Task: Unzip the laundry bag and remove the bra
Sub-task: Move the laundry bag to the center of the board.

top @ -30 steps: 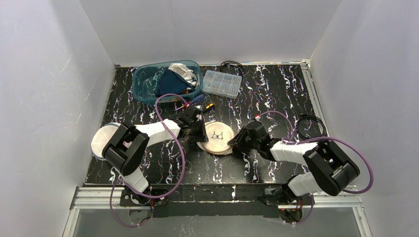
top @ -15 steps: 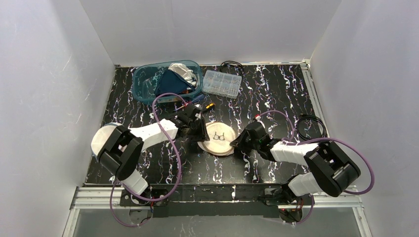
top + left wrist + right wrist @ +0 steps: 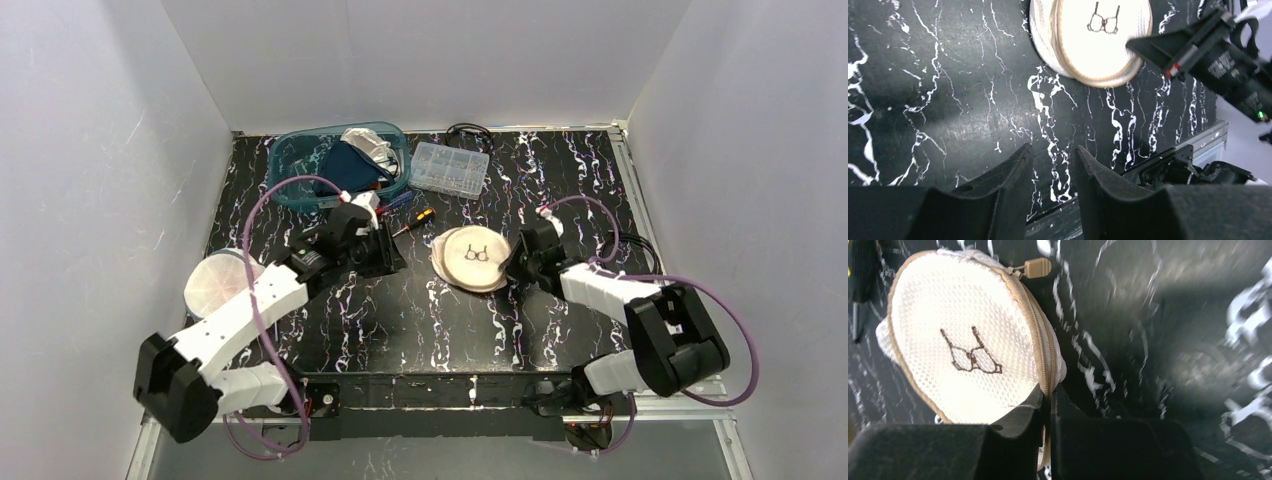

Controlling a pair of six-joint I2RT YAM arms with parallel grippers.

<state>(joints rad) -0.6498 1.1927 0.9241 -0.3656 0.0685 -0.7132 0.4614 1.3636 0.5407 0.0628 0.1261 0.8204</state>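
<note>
Laundry bag (image 3: 472, 258) sits mid-bench, round, white mesh with tan trim, a bra outline drawn on its upper face. The bra itself can't be seen. The zip runs shut along the rim, with the tan zip pull (image 3: 1035, 268) lying at the bag's far edge.

My right end effector (image 3: 1048, 392) is clamped on the bag's zip seam at its right edge. My left end effector (image 3: 1053, 148) is off to the bag's left, fingers slightly apart and holding nothing, with bare bench (image 3: 420, 320) between it and the bag.

Surroundings:
- A screwdriver (image 3: 417, 217) lies just behind that gap.
- Further back stands a blue tub (image 3: 300, 165) of clothes, a clear parts box (image 3: 450, 168) beside it.
- A white mesh disc (image 3: 213, 284) lies at the left edge.
- A black cable (image 3: 628, 246) is coiled on the right.
</note>
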